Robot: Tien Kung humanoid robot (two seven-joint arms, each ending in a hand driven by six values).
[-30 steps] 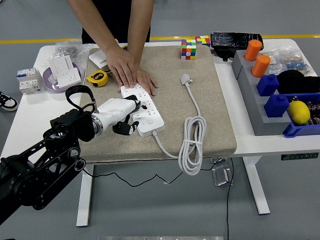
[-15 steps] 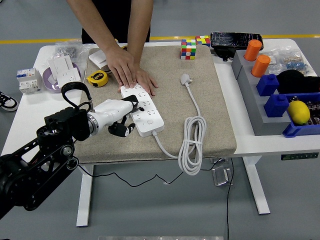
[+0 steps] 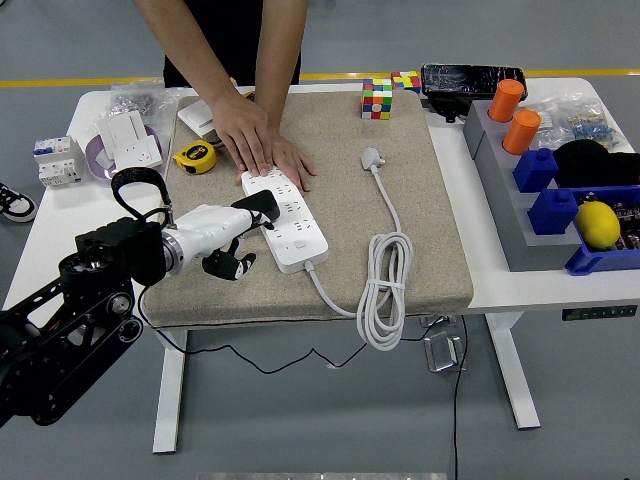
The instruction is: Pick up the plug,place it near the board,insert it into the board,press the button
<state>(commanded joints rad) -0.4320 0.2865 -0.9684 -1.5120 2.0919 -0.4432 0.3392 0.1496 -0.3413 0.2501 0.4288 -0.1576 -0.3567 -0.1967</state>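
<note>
The white power strip [image 3: 298, 226] lies at a slant on the beige mat [image 3: 400, 120]. Its white plug [image 3: 372, 157] rests loose on the mat to the right, and the cord [image 3: 385, 290] runs down from it into a coil at the mat's front edge. My left hand [image 3: 243, 238], white with black fingertips, hovers at the strip's left side. One finger [image 3: 262, 209] points over the strip's edge, the others are curled under, and it holds nothing. A person's hands [image 3: 262, 145] press flat on the strip's far end.
A yellow tape measure [image 3: 195, 157], a socket box [image 3: 128, 140] and a breaker [image 3: 52, 160] sit at the left. Rubik's cubes [image 3: 378, 98] stand at the back. Grey and blue bins [image 3: 540, 200] with orange cylinders and a lemon [image 3: 598, 225] fill the right.
My left arm has drawn back to the left, and its hand has slid a little further left at the strip's left edge. The person's hands, the plug and the cord have stayed put.
</note>
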